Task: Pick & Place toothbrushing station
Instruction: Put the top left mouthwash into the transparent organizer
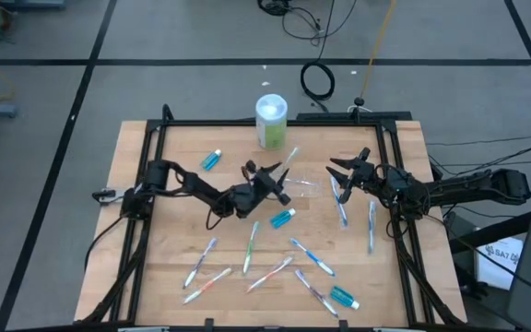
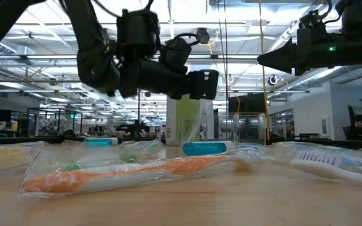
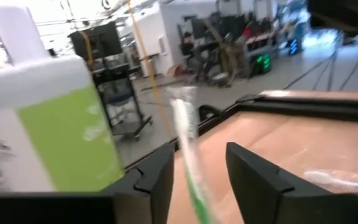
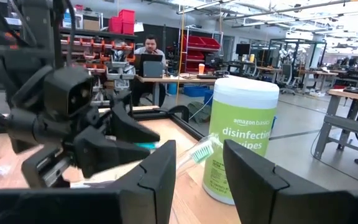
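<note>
Plainly little is done: slim wrapped toothbrushes [image 1: 313,257] and teal tubes [image 1: 282,219] litter the wooden counter [image 1: 146,240] from six to twelve o'clock, while left gripper [image 1: 267,178], fingers spread, hovers around a green-and-white toothbrush [image 3: 188,158].

Both robot arms are matte black, built of slim tubular links joined by chunky rounded joint housings, with thin black cables looping beside them. Each ends in 2 flat, angular black fingers [image 4: 160,180] of hard plastic. A small green light, possibly an indicator, glows on the right arm [image 2: 332,48].
</note>
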`<state>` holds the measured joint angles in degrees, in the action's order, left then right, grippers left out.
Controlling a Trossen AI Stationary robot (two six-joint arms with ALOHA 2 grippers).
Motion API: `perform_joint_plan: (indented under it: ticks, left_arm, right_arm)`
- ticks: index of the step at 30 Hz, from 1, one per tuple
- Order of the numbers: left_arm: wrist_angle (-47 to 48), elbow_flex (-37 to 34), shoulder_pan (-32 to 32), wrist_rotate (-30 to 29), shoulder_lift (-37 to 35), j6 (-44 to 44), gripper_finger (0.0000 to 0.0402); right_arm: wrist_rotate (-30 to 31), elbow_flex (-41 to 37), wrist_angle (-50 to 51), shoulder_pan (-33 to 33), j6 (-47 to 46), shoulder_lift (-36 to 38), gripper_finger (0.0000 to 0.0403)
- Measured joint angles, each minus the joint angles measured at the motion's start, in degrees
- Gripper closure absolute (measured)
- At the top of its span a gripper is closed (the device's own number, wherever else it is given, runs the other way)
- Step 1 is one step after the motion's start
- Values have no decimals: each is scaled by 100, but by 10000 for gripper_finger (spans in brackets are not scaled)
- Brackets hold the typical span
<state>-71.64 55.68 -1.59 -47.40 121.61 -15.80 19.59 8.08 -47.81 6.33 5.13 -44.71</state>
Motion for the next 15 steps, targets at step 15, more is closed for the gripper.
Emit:
perform_joint_plan:
  ticks: [15]
  left_arm:
    - [6932, 1, 373, 517, -3608, 2293, 172]
  right_arm:
    - [-11, 0, -1, 2, -139, 0, 277]
